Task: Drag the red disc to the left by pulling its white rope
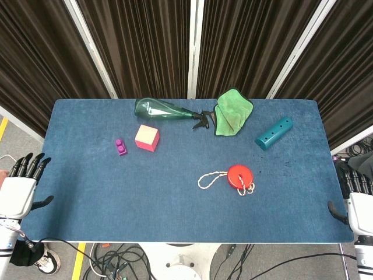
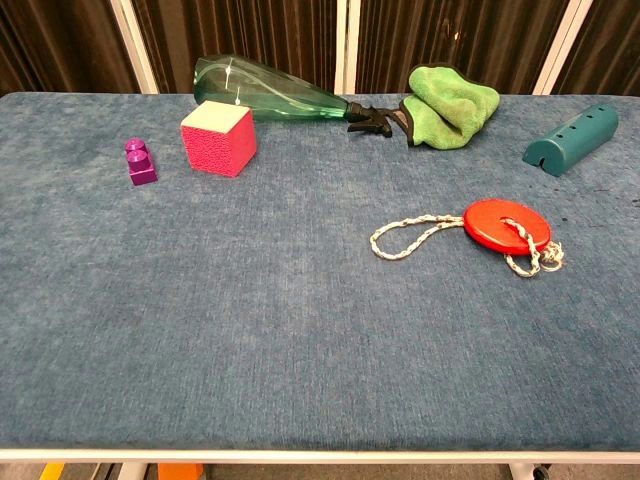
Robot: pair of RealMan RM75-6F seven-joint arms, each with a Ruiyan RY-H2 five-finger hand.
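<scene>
A blue table seen from above. The red disc (image 1: 239,175) lies right of centre, its white rope (image 1: 211,179) looping out to the disc's left, a knotted end at lower right. The left hand (image 1: 22,188) waits off the table's lower left edge, fingers apart, holding nothing. The right hand (image 1: 356,197) sits at the lower right edge; its fingers are open, holding nothing. Risk: a pinch on the slack loop may slip, or a jerky pull may flip the disc.

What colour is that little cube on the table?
The cube has pink sides and a cream top, clearest in the chest view.
</scene>
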